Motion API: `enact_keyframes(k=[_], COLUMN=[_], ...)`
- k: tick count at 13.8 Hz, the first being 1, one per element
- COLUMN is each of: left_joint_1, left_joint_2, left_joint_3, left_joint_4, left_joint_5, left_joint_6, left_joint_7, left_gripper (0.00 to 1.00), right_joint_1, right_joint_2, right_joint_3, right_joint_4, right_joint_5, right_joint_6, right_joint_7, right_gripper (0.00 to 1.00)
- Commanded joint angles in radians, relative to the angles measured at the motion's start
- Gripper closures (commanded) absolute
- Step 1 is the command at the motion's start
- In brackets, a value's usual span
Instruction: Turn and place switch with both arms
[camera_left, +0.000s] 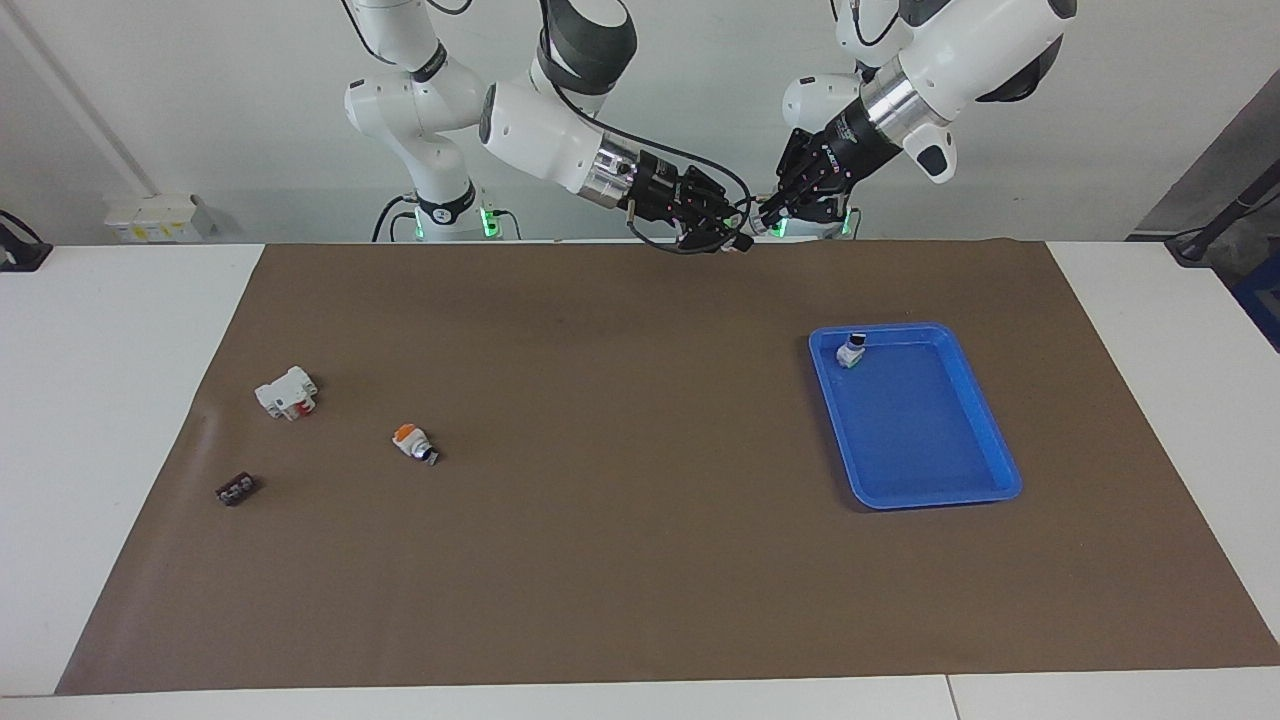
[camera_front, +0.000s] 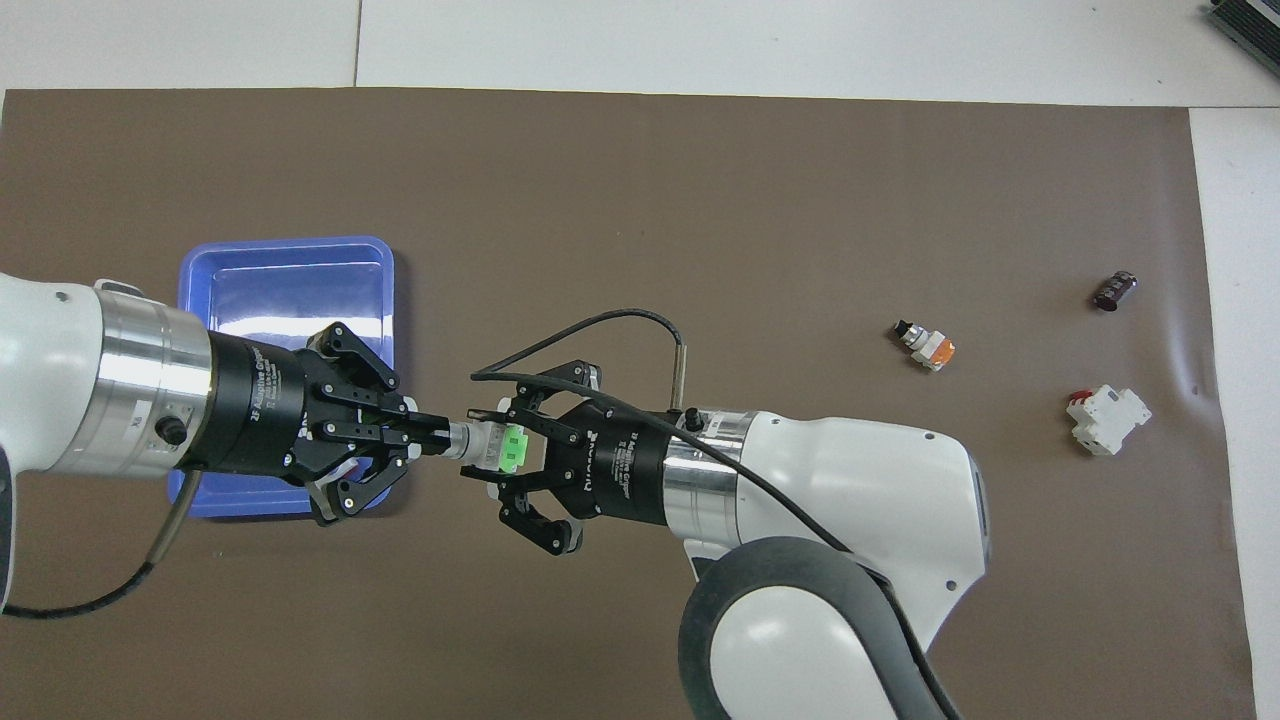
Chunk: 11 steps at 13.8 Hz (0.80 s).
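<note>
Green-ended, rigid and light, the switch (camera_front: 492, 446) hangs in the air beside the blue tray (camera_left: 985, 437). I'd grip its white body. My left gripper (camera_front: 440, 432) pinches the knob end; my right gripper (camera_front: 497, 450) is closed on the green end. Only overhead shows this handover; facing hides the switch.

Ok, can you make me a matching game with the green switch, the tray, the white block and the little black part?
Things:
1. green switch
2. tray
3. white block
4. black part

Clues:
a. on the mat, farther from the robots than the other three
b. has a red bit
c. blue
d. up in the air, between the left tool and the right tool

Pairs: 1-d, 2-c, 3-b, 4-a
</note>
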Motion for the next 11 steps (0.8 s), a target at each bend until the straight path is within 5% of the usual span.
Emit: enact_keyframes(k=[1, 11], left_joint_1=[-0.004, -0.001], left_joint_2=[-0.044, -0.050], left_joint_3=[-0.017, -0.017], left_joint_4=[-0.076, -0.080], left_joint_5=[0.008, 0.008], left_joint_6=[-0.011, -0.020], left_joint_7=[-0.046, -0.037], left_gripper=[1.00, 1.00], right_joint_1=[-0.008, -0.009], right_joint_2=[-0.005, -0.008], right_joint_3=[0.000, 0.000], right_joint_4=[0.034, 0.033], right_joint_5=[0.001, -0.001], right_joint_6=[0.013, 0.012], right_joint_7=[0.030, 0.030], right_gripper=[1.00, 1.00])
